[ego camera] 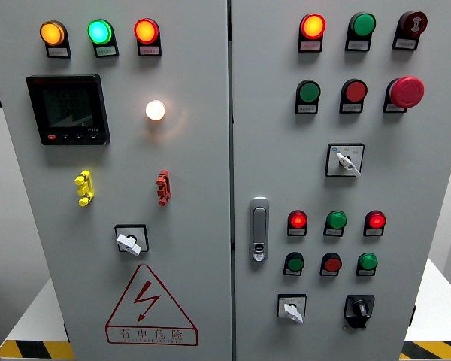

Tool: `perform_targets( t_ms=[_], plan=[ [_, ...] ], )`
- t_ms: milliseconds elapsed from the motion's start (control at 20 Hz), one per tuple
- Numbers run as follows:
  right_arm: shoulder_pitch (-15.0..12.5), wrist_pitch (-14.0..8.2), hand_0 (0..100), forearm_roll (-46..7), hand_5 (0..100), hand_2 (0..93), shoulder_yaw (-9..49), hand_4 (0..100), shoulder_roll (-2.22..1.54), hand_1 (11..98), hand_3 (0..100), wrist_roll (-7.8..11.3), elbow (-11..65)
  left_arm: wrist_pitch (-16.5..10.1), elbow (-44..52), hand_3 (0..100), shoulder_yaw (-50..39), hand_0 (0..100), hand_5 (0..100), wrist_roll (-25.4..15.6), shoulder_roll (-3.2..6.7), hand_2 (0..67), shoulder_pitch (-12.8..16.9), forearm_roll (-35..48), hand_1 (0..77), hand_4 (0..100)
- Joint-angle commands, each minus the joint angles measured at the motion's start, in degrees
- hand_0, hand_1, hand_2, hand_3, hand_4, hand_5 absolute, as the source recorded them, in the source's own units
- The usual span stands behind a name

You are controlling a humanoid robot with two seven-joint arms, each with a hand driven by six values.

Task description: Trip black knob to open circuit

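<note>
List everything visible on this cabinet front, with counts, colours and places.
Top lamps: three, orange, green, red, left door top.
Meter: one, black, left door.
White lamp: one, lit, beside meter.
Clips: two, yellow and red, left door middle.
White-handled switches: three, one on the left door, two on the right.
Warning triangle: one, red, left door bottom.
Door handle: one, silver, right door edge.
Round buttons and lamps: eleven, red or green, right door.
Stop button: one, red, right door.
Black knob: one, right door bottom.
Robot hands: none in view.

Black knob low on right door (pointer down-left).
</note>
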Motion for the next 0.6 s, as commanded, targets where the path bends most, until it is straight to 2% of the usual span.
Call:
perform_targets(
  t_ms=[0,50,100,200,300,350,400,450,500,550],
  plan=[
    [1.0,-0.1,73,0.0,19,3.7,0.6,6,0.23,34.0,7,-0.38,-0.9,0.0,0.0,21,0.0,0,1,0.0,0.02,12.9,0.0,0.0,3.0,7],
    [1.5,0.0,73,0.5,19,3.7,-0.5,6,-0.11,34.1,7,-0.3,-1.1,0.0,0.0,21,0.0,0,1,0.0,0.02,12.9,0.0,0.0,3.0,7],
    [1.7,0.0,73,0.2,19,3.7,-0.2,6,-0.2,34.1,7,-0.47,-1.1,0.0,0.0,21,0.0,0,1,0.0,0.02,12.9,0.0,0.0,3.0,7],
    [1.9,0.1,73,-0.2,19,3.7,1.2,6,-0.9,34.3,7,-0.74,-1.2,0.0,0.0,21,0.0,0,1,0.0,-0.07,12.9,0.0,0.0,3.0,7],
    [2.2,0.2,73,-3.8,19,3.7,7.1,6,-1.0,34.4,7,-1.52,-1.1,0.0,0.0,21,0.0,0,1,0.0,0.02,12.9,0.0,0.0,3.0,7],
    [2.2,0.2,73,-8.4,19,3.7,12.7,6,-0.65,34.7,8,-2.22,-1.0,0.0,0.0,21,0.0,0,1,0.0,-0.07,12.9,-0.1,0.0,3.0,7],
    [2.2,0.3,72,-15.1,19,3.7,17.6,6,-0.12,34.9,8,-2.49,-1.4,0.0,0.0,21,0.0,0,1,0.0,-0.07,12.9,0.0,0.0,3.0,7],
    [2.4,0.3,72,-19.1,19,3.8,18.8,6,0.32,35.3,8,-2.41,-1.6,0.0,0.0,21,0.0,0,1,0.0,-0.07,12.9,0.0,0.0,3.0,7],
    [2.6,0.3,72,-19.6,19,3.8,19.0,7,0.06,35.4,8,-2.32,-1.7,0.0,0.0,21,0.0,0,1,0.0,0.02,12.9,0.0,0.0,3.0,7],
    [3.3,0.5,72,-20.4,19,3.8,21.4,7,0.23,35.4,8,-2.41,-1.7,0.0,0.0,21,0.0,0,1,0.0,-0.07,12.9,0.0,0.0,3.0,7]
  ],
)
